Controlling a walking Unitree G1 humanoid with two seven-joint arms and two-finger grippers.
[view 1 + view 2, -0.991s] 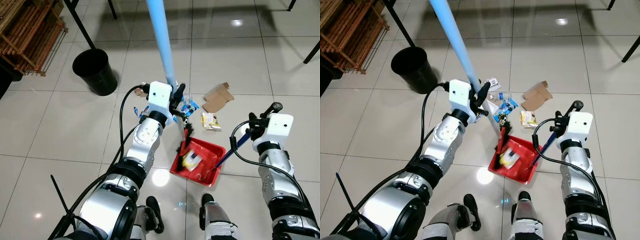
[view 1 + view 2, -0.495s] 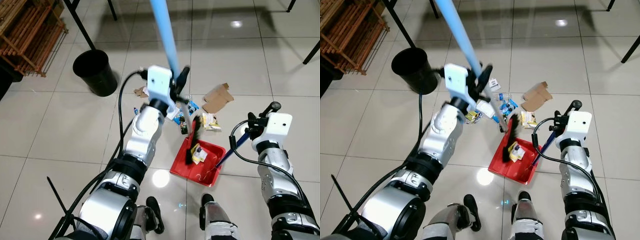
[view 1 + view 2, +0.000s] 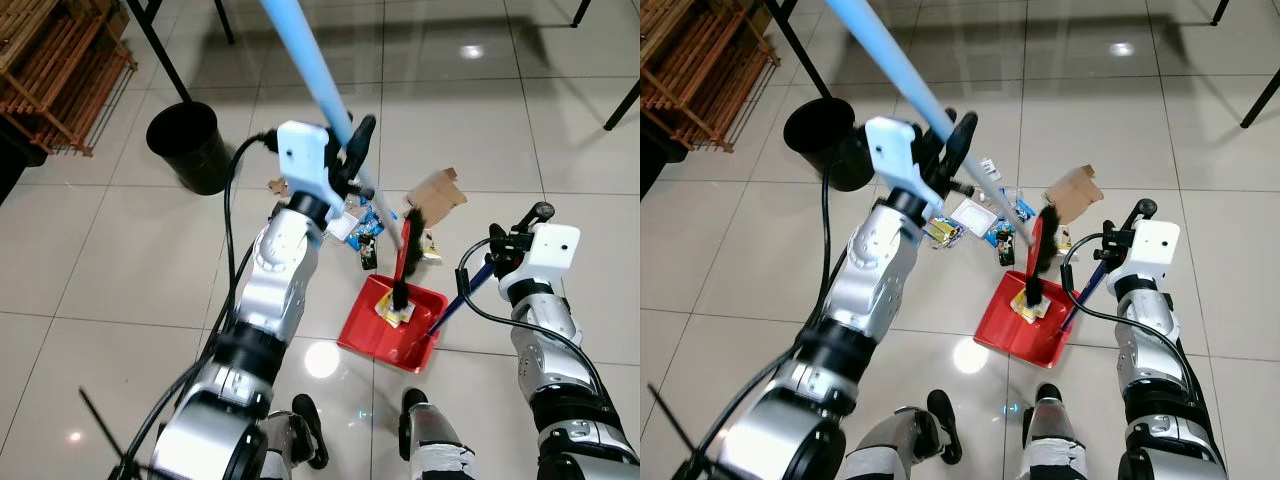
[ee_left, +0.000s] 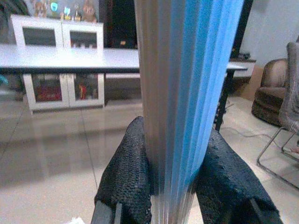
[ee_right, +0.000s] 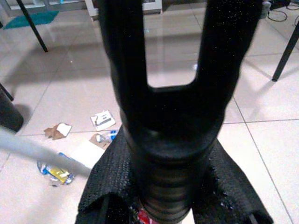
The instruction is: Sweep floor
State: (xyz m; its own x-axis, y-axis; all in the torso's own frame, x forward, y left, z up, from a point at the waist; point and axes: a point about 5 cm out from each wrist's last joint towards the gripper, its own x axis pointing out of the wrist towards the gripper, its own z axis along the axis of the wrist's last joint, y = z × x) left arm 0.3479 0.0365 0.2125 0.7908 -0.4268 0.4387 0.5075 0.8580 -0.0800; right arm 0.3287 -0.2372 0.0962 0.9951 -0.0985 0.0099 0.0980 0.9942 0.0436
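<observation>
Left eye view first: nearest us, our right gripper (image 3: 497,252) is clamped on the black handle of the red dustpan (image 3: 375,338), which rests on the tiles just ahead of our feet. In the right wrist view both fingers (image 5: 105,184) press that handle's forked top between them.

Since a second ago we have swung the broom head (image 3: 405,262) from the pan's near-left edge across to its far side; a yellow wrapper (image 3: 392,308) now lies further inside the pan. We judge that one stroke has landed.

Beyond, our left gripper (image 3: 352,160) is closed round the blue broom pole (image 4: 187,102), raised higher than before.

Further out, cardboard (image 3: 436,190), blue wrappers (image 3: 372,222) and a white packet (image 3: 971,215) remain loose on the floor, so more strokes are needed. The black bin (image 3: 188,145) stands far left.
</observation>
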